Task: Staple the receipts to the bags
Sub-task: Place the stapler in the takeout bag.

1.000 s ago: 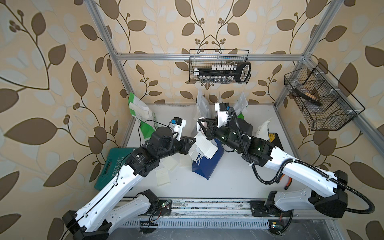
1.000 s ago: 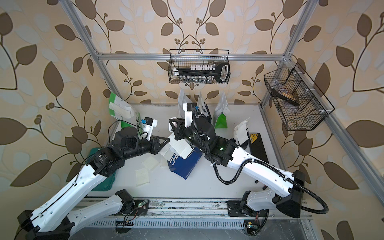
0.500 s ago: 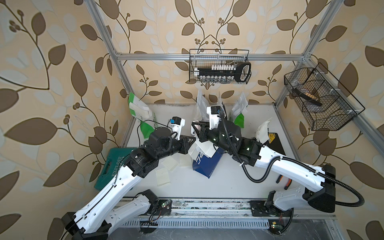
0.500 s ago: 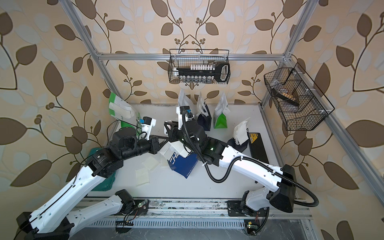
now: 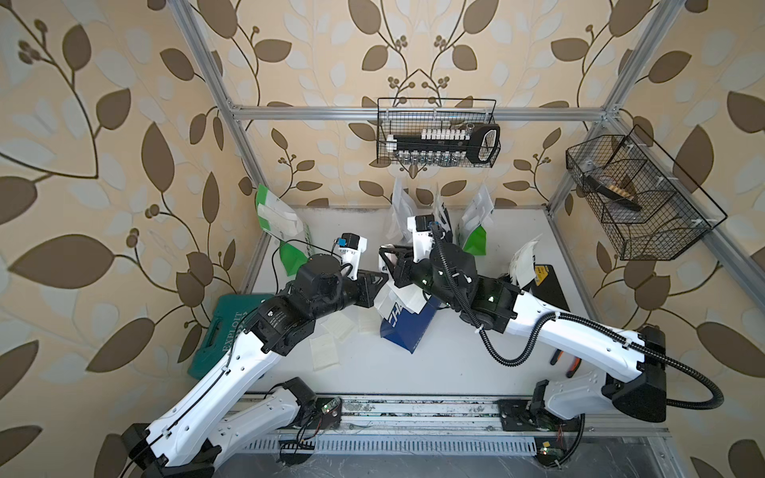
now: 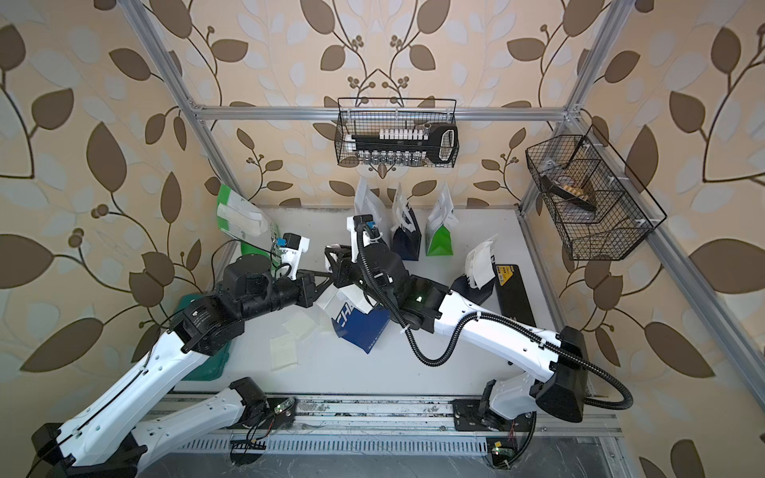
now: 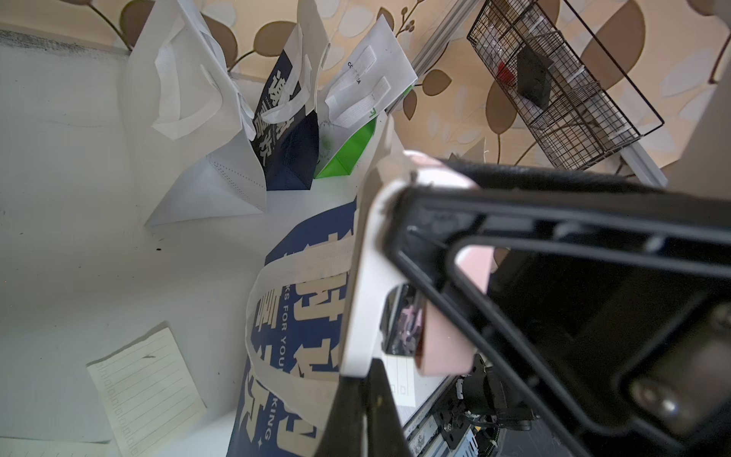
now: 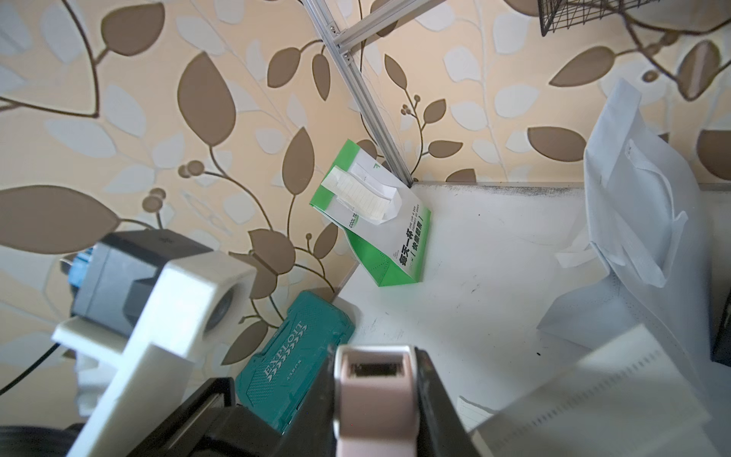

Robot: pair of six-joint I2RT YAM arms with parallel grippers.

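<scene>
Where stapler [image 7: 440,348] overlaps navy bag [image 7: 294,344], receipt [image 7: 399,380] mostly hidden.

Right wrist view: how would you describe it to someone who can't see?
A pink stapler, gripped between black jaws, sits in the foreground. Beyond it a green-and-white bag bearing a receipt leans in the far corner, near a teal case.

Six bags [image 5: 407,331], six receipts [image 5: 324,351]

The navy bag [image 5: 410,331] seems half hidden in both top views; the pink stapler [image 8: 374,395] is blurred.
</scene>
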